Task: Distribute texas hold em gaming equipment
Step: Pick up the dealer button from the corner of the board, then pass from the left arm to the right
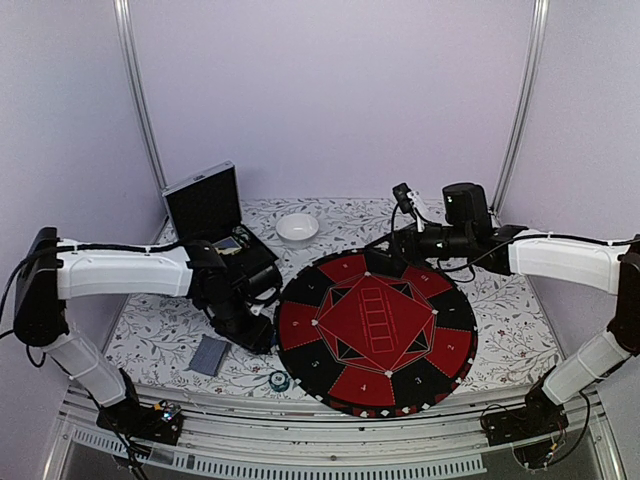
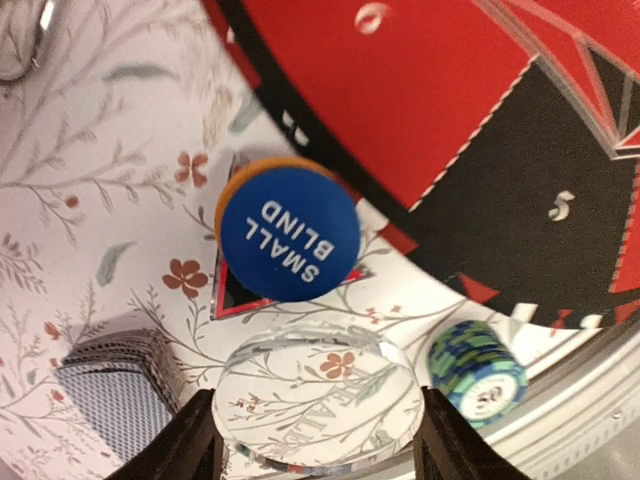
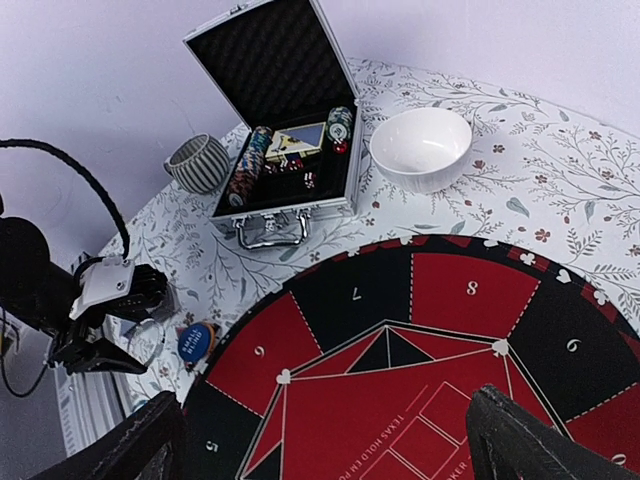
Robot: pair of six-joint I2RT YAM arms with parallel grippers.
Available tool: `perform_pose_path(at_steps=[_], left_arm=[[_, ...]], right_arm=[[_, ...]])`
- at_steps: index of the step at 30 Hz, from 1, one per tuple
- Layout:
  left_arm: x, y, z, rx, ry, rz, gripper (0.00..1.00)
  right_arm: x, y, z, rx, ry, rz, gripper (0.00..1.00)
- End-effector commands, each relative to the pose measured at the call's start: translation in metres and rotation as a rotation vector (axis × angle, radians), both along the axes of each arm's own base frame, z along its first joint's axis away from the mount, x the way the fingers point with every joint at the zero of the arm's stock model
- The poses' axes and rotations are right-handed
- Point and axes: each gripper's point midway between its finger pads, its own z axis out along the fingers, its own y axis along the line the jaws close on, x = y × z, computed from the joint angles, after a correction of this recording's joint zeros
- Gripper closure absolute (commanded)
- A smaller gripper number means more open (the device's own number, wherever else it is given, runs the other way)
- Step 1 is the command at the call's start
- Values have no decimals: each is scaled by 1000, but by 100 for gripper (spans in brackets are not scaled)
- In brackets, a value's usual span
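Left gripper (image 2: 318,425) is low over the white floral tablecloth (image 2: 120,150), and its dark fingers (image 2: 190,445) press both sides of a clear round plastic disc (image 2: 320,390), so it reads as held. The lettering on it is only partly legible. Just ahead of it, the blue round "SMALL BLIND" button (image 2: 288,232) lies on top of an orange round button (image 2: 224,200), right at the rim of the big round red-and-black felt mat (image 2: 420,90).

This looks like a handover step. The clear disc wants to be lifted to the right gripper and then let go once that one has closed on it.

Room is tight. The grey-blue-backed deck of cards (image 2: 115,405) lies close on one side, and a short stack of green-and-blue striped poker chips (image 2: 478,372) sits near the other finger by the table's near edge. The stacked buttons block the way ahead. Open felt lies beyond them, so go up and over, not through.

Right gripper (image 3: 330,445) hangs above the far side of the mat, jaws wide apart and empty. The open silver case with black foam lining (image 3: 280,150) and a white ceramic bowl (image 3: 421,148) stand well apart from the action.
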Motion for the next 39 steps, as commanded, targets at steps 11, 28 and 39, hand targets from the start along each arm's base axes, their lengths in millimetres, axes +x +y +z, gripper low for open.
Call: perform_pose_path(at_steps=[11,28,39], left_arm=[[53,-55,131,-180,-511,-217,57],[52,-87,162,-283,-677,-301,57],[52,-86,152,-258,-666,-303,57]], right_arm=[[-54,100,28,250,393,348,35],[-86,167,12,247,477,534,51],[-79,172,-2,231,492,500,77]])
